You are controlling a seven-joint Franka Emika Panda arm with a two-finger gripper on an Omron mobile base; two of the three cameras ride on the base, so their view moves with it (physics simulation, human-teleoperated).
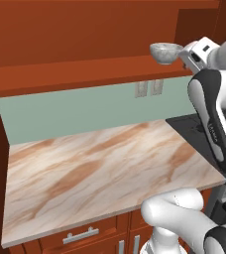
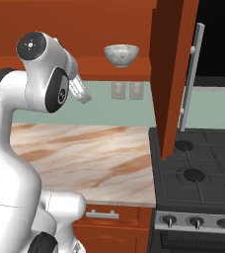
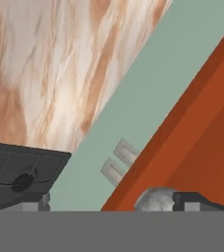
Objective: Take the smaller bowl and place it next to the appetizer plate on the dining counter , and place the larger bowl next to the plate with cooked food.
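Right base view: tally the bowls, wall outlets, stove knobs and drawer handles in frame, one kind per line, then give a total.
Marbled bowl: 1
Wall outlets: 2
Stove knobs: 3
Drawer handle: 1
Total: 7

Marbled stone-look bowl (image 2: 121, 54), matt.
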